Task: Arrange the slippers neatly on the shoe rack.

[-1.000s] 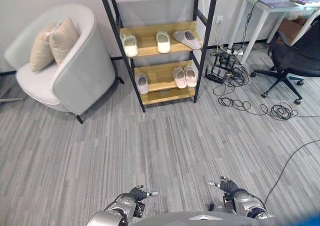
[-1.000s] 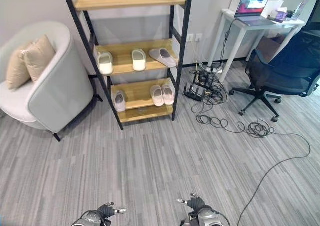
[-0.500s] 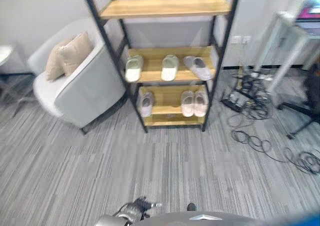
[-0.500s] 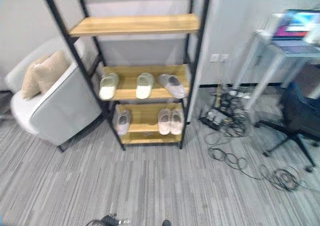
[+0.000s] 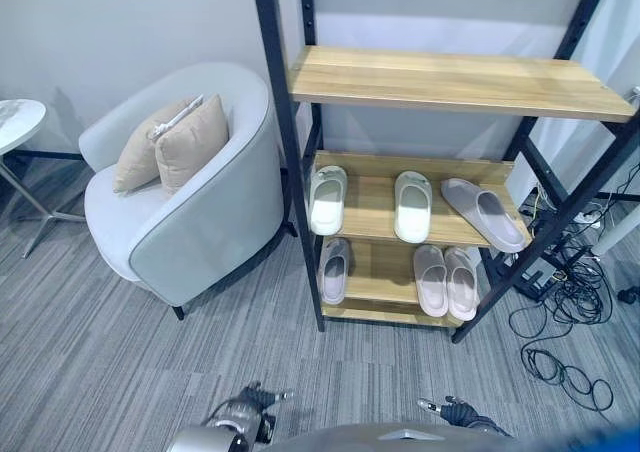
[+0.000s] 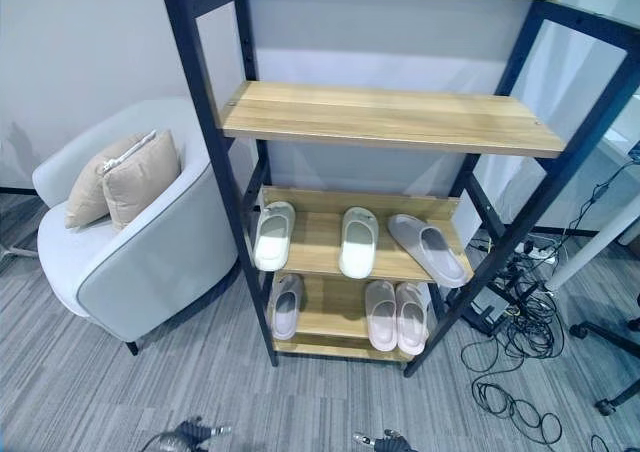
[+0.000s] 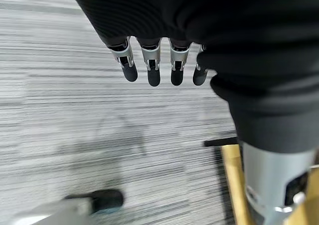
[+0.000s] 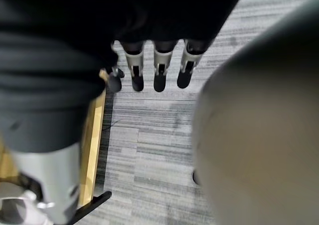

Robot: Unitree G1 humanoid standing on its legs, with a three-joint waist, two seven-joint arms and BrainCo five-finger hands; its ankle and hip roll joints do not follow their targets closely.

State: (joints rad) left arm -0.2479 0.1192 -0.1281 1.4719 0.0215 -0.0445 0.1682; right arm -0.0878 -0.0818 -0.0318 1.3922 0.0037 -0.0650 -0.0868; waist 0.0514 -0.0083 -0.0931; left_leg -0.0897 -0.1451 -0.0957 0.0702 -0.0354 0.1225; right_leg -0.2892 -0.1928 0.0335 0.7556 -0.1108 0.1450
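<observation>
The shoe rack [image 5: 450,80] has a black frame and wooden shelves, and its top shelf is bare. The middle shelf [image 5: 370,207] holds a pale green slipper [image 5: 326,198], a white slipper [image 5: 412,192] and a grey slipper [image 5: 483,213] that lies at an angle. The bottom shelf [image 5: 385,272] carries a single grey slipper [image 5: 334,269] on the left and a pink pair [image 5: 446,281] side by side on the right. My left hand [image 5: 247,412] and right hand [image 5: 455,410] hang low in front of the rack. Both hold nothing, with their fingers [image 7: 153,70] [image 8: 159,73] straight over the carpet.
A grey armchair [image 5: 190,232] with two beige cushions [image 5: 170,147] stands just left of the rack. A white side table [image 5: 15,122] is at the far left. Loose black cables [image 5: 560,367] lie on the carpet right of the rack.
The camera has moved closer to the rack, which now looms larger and nearer. The slippers keep their places. My right hand shows again at the lower edge.
</observation>
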